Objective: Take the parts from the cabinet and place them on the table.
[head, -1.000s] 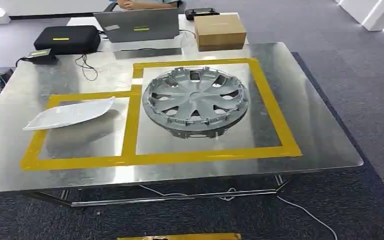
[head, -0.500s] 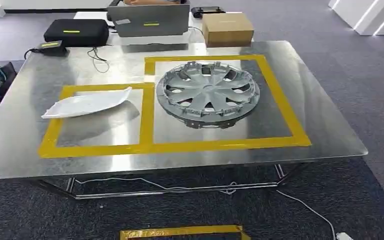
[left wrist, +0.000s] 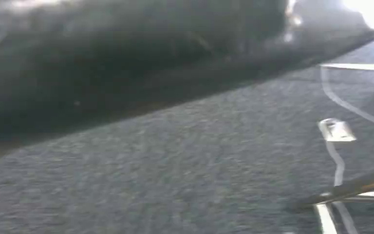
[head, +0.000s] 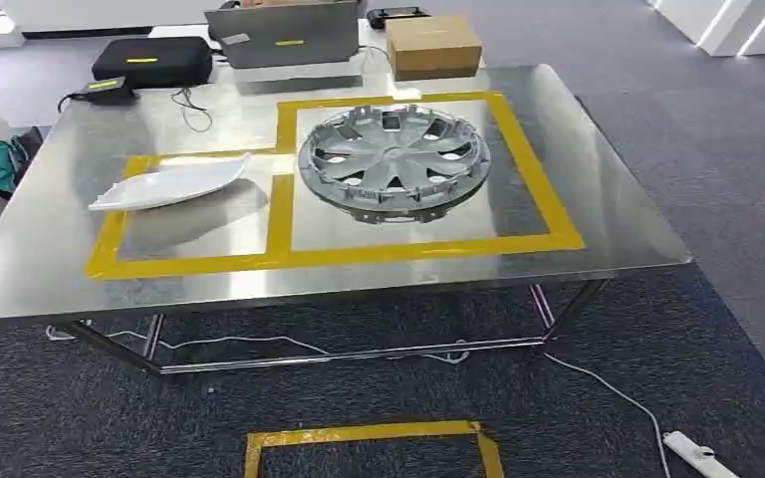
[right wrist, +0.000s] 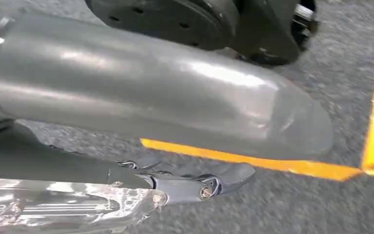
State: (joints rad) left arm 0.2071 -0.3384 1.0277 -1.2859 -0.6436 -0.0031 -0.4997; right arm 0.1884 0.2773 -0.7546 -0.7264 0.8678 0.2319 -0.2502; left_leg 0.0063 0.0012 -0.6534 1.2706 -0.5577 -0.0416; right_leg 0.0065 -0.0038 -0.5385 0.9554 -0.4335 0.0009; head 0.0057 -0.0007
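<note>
Head view: white part [head: 171,184] lies lengthwise across table [head: 618,214] beside hubcap [head: 392,161]; right hand [right wrist: 195,183] grip unclear.

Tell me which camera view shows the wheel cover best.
The head view: the wheel cover lies whole and unobstructed inside the larger yellow-taped square on the metal table. Both wrist views look down at carpet and offer nothing of it.

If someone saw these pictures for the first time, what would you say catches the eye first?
Most striking is the silver wheel cover, lying inside the larger yellow-taped square on the steel table. Beside it, in the smaller taped square, lies a white curved panel. In the right wrist view, the right hand hangs over dark carpet crossed by yellow tape.
</note>
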